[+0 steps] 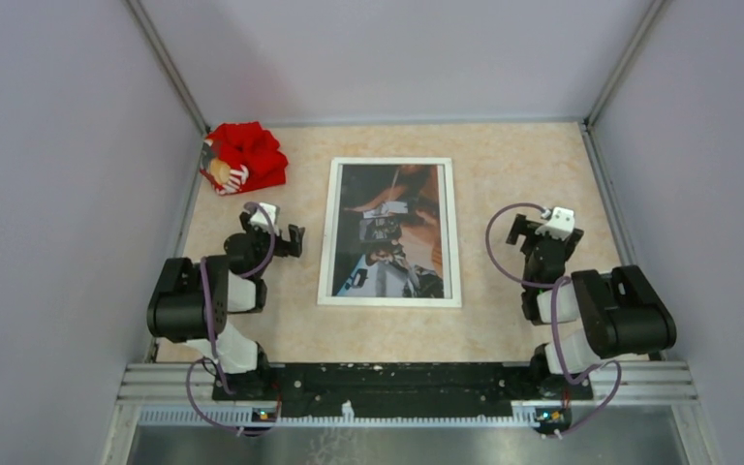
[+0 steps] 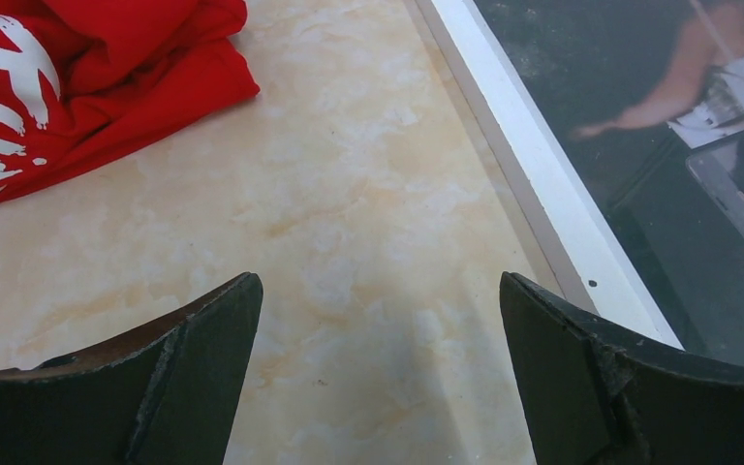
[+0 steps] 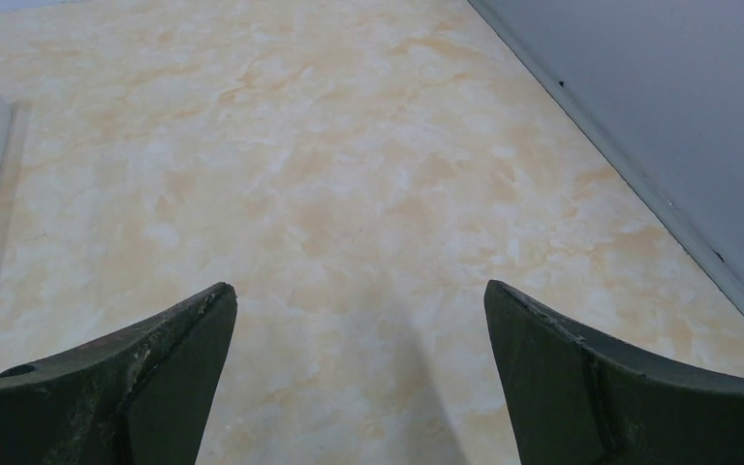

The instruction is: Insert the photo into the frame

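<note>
The frame (image 1: 326,232) lies flat in the middle of the table (image 1: 504,165), its long sides running away from the arms. The photo (image 1: 392,228) shows face up inside the white rails, and its dark picture fills the opening. I cannot tell if it sits fully in the frame or only lies on it.

The left gripper (image 2: 378,368) hangs low over the bare table, just left of the frame. Its fingers (image 2: 203,378) are spread wide and hold nothing. In the left wrist view the left rail of the frame runs close beside the right finger, but they do not touch.

The right gripper (image 3: 358,378) is on the other side of the frame, a little apart from it, over the bare table. Its fingers are also wide apart and hold nothing.

A red cloth (image 1: 245,155) with white marks lies crumpled in the far left corner, apart from the frame.
</note>
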